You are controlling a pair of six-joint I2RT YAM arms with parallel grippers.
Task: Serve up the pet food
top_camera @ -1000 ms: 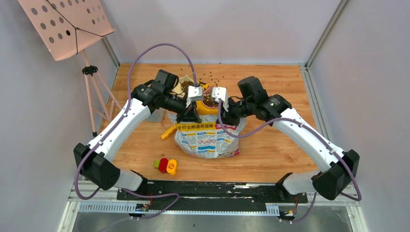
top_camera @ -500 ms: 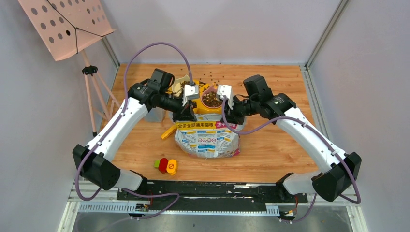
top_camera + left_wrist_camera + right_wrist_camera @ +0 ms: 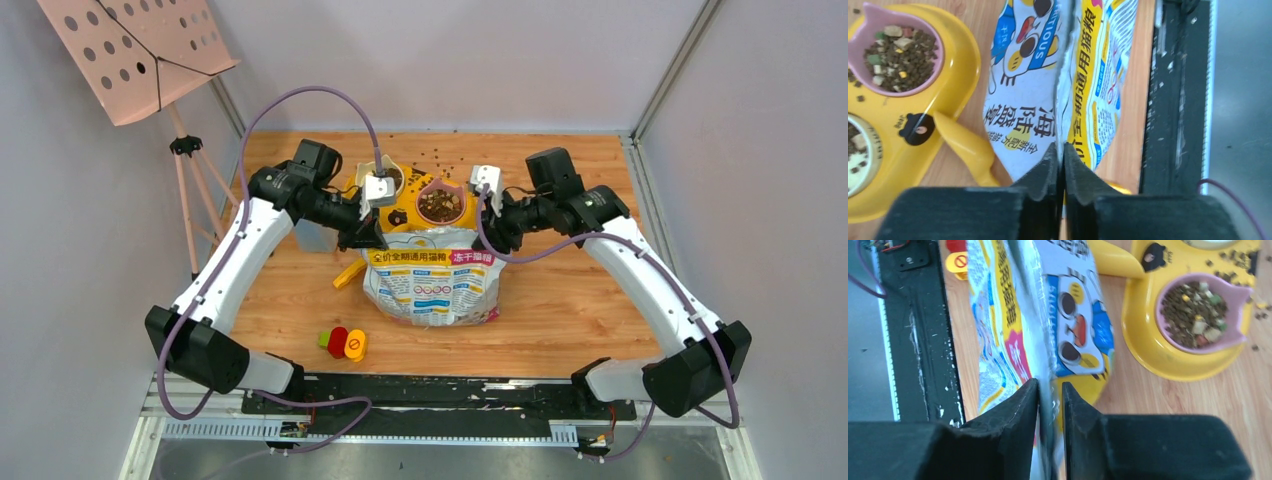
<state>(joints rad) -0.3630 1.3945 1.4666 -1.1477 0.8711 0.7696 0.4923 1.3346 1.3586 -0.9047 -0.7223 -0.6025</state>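
Note:
The pet food is dark brown kibble [image 3: 440,204] filling the pink bowl of a yellow double feeder [image 3: 408,213]. More kibble lies in the feeder's white bowl [image 3: 389,178]. It also shows in the left wrist view [image 3: 900,47] and the right wrist view [image 3: 1193,310]. The white printed bag [image 3: 430,287] stands just in front of the feeder. My left gripper [image 3: 368,238] is shut on the bag's top left corner [image 3: 1064,150]. My right gripper [image 3: 497,240] pinches the top right corner [image 3: 1050,390]. The yellow scoop [image 3: 349,272] lies left of the bag.
Loose kibble [image 3: 452,160] is scattered behind the feeder. A clear container [image 3: 317,236] sits under my left arm. Red, yellow and green pieces [image 3: 343,343] lie near the front edge. A pink perforated stand [image 3: 140,50] rises at the far left. A black rail [image 3: 440,395] borders the front.
Both grippers have moved apart, drawing the bag's top edge wide and off the feeder. The pink bowl of kibble is now uncovered.

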